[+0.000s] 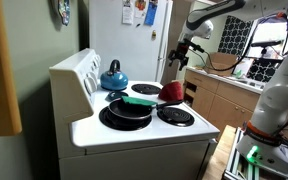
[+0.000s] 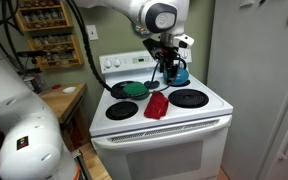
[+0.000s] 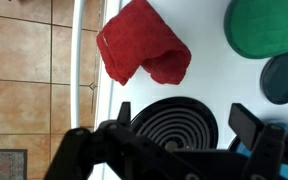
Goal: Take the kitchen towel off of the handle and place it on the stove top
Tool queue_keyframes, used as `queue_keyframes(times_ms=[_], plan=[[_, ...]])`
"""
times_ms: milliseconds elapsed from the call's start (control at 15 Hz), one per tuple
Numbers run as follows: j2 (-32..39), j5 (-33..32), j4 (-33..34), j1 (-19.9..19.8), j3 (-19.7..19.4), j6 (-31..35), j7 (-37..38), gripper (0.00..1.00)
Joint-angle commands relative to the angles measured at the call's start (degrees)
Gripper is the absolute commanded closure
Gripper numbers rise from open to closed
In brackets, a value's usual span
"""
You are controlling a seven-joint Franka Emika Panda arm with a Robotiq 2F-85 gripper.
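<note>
Nearest to us in an exterior view is the oven door handle [image 2: 169, 128], a bare white bar along the front of the stove [image 2: 164, 150]. Just above it lies the table [image 2: 209, 110], here the flat white top of that stove.

The red kitchen towel [image 2: 156, 105] lies crumpled on the table near the front edge, between two coil burners. In the wrist view the kitchen towel [image 3: 142, 50] sits bunched just beside a black coil burner [image 3: 174, 125], apart from the tiled floor [image 3: 34, 80]. From the side, we see the same kitchen towel [image 1: 172, 92] heaped next to a black pan [image 1: 124, 112].

A green round piece [image 2: 131, 90] rests on that pan; we cannot tell whether it is a lid or a plate.

Above the table hangs the end effector [image 2: 164, 75], clear of the towel. In the wrist view the end effector [image 3: 184, 120] has its fingers [image 3: 124, 115] spread wide, with only the burner showing between them. It grips nothing.

Behind it stands a blue kettle [image 1: 114, 75] on a rear burner, close to the raised control panel [image 1: 79, 70]. Farthest back are a white refrigerator [image 1: 134, 40] and a wall shelf of jars [image 2: 49, 35].
</note>
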Motion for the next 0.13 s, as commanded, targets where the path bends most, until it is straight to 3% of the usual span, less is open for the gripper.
queue_keyframes(times_ms=[0, 67], plan=[[-0.12, -0.19, 0.09, 0.08, -0.09, -0.12, -0.06, 0.00], [-0.14, -0.25, 0.08, 0.08, -0.08, -0.12, -0.13, 0.00]])
